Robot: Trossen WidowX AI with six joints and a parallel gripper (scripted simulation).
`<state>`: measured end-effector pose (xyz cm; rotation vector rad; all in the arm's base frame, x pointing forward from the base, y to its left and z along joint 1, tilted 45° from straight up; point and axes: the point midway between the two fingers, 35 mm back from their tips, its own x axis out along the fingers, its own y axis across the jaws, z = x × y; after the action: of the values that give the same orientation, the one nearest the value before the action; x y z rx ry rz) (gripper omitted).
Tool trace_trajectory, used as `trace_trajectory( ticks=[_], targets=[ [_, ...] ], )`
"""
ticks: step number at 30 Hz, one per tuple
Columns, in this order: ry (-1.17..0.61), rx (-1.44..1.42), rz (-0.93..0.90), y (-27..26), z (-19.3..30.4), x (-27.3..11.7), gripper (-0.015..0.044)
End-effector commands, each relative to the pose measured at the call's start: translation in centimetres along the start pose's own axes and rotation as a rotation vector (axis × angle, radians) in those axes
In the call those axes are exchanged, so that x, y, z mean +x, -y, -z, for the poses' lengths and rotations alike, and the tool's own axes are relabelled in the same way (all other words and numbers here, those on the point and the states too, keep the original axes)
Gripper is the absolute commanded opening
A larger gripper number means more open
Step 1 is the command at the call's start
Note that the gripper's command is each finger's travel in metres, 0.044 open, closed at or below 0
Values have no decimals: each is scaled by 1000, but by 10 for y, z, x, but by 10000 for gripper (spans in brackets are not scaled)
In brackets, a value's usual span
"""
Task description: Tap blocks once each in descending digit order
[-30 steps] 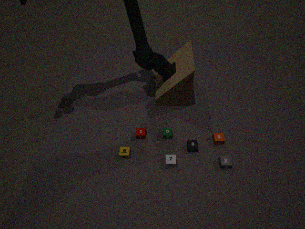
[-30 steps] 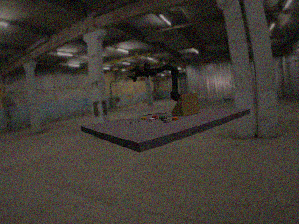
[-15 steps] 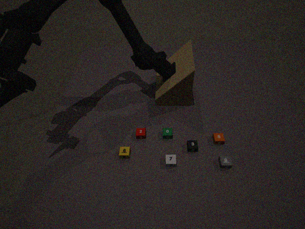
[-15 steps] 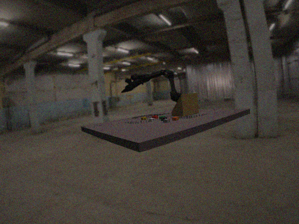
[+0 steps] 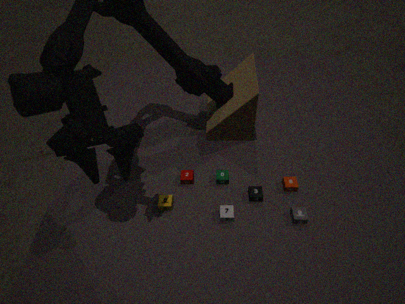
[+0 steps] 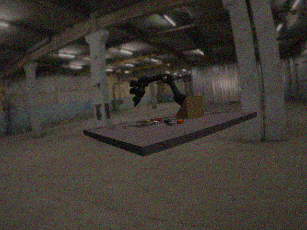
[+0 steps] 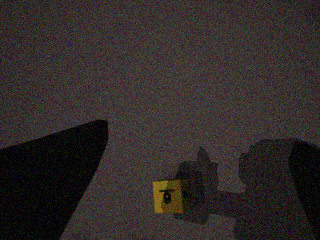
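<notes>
Top: my gripper (image 5: pixel 111 179) (image 6: pixel 135 106) (image 7: pixel 197 140) hangs high, off to the left of the yellow block (image 5: pixel 165 201) (image 6: pixel 147 121) (image 7: pixel 168 196), its shadow near it. Red block (image 5: pixel 186 177) (image 6: pixel 159 120) reads 2, white block (image 5: pixel 226 211) (image 6: pixel 155 122) 7, black block (image 5: pixel 255 193) 3, green block (image 5: pixel 222 177) 0. Orange block (image 5: pixel 290 183) (image 6: pixel 180 121) & gray block (image 5: pixel 299 215) (image 6: pixel 170 123): digits too blurry to be sure.

Ext: I'm well above the table (image 6: pixel 143 150), touching nothing; blocks sit apart, in front of the tan wedge (image 5: pixel 240 85) (image 6: pixel 195 107).

Wrist: jaws spread wide, nothing btwn them. Yellow lies low in view, btwn my fingers but far below; its digit has a bar over it, maybe upside-down 9 or underlined.

Prob. step: approach yellow for 1st tap, if it's the highest. Confirm digit 1st. W/ jaws this wide, centering the gap could straddle it & miss the top; better narrow them or line up one tip. Then straight down, slow, light touch, straight up, no sideways drag. Keep hi btwn blocks.
</notes>
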<state>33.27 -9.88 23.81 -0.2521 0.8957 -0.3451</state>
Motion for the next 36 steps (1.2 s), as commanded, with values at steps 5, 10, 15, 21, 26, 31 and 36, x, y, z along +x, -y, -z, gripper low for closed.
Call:
trace_trajectory(
  ticks=[5, 10, 15, 21, 26, 31, 36],
  targets=[
    [-312, -56, 29, -61, 67, 16, 400],
    [-463, -141, 123, -85, 107, 10, 400],
    [-551, -260, 260, -97, 137, -2, 400],
    [-568, -328, 337, -99, 148, -10, 400],
    [-568, -328, 337, -99, 148, -10, 400],
    [-568, -328, 337, -99, 148, -10, 400],
    [-568, -328, 337, -99, 148, -10, 400]
  ],
)
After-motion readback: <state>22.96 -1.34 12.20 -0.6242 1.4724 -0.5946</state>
